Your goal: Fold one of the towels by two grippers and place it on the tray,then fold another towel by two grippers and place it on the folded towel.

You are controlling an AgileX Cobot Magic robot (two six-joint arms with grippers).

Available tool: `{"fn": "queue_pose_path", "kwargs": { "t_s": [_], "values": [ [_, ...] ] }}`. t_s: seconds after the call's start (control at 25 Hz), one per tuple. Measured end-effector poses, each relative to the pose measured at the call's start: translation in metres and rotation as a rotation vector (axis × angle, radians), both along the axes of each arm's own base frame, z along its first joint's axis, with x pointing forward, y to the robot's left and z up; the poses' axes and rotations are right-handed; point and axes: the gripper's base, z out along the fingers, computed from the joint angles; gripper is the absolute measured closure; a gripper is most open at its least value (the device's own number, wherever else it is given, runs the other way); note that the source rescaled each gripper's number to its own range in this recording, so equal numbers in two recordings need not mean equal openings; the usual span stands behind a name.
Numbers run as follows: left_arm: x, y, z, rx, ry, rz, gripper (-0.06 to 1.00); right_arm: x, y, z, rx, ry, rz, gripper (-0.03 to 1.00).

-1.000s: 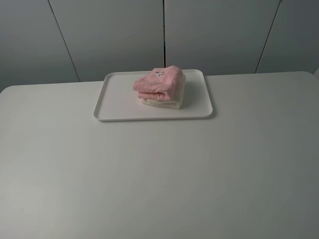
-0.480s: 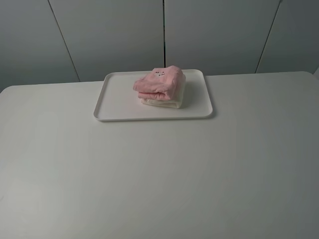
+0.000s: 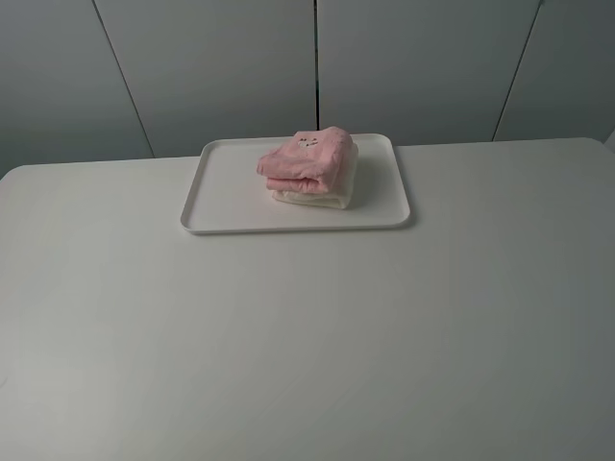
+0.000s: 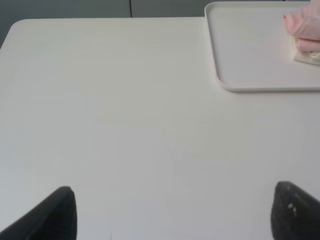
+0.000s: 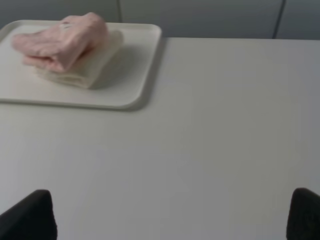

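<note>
The folded pink towel (image 3: 307, 158) is seen stacked on the folded cream towel (image 3: 317, 195), and both lie on the white tray (image 3: 226, 197) at the far middle of the white table (image 3: 307, 336). From this layout, both folds and both placements are judged complete; the step in hand is taken to be the withdrawal to rest.

To finish this step well, the arms should be kept high and clear of the tray rim, so that the stack is not brushed or dragged. The pink towel overhangs the cream one slightly toward the left arm's side, so any approach from that side should be avoided.

Neither arm is visible in the exterior high view. In the wrist views, the left gripper (image 4: 172, 212) and the right gripper (image 5: 172, 212) are each shown only as two dark fingertips at the frame corners, spread wide, with nothing between them. Both are held over bare table, well apart from the tray, and are pointed toward it.
</note>
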Motion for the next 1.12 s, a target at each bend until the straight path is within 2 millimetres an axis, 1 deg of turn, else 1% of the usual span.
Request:
{"fn": "queue_pose_path", "kwargs": {
  "t_s": [0.04,0.12,1.12],
  "values": [
    [0.0000,0.0000,0.0000,0.000,0.000,0.000,-0.05,0.0004,0.0001,0.0000,0.001,0.000,-0.036,-0.03],
    [0.0000,0.0000,0.0000,0.000,0.000,0.001,-0.05,0.0006,0.0001,0.0000,-0.001,0.000,-0.053,-0.03],
    [0.0002,-0.0013,0.0001,0.012,-0.002,-0.022,-0.05,0.0003,-0.0034,-0.0001,-0.045,-0.004,-0.016,-0.03]
  ]
}}
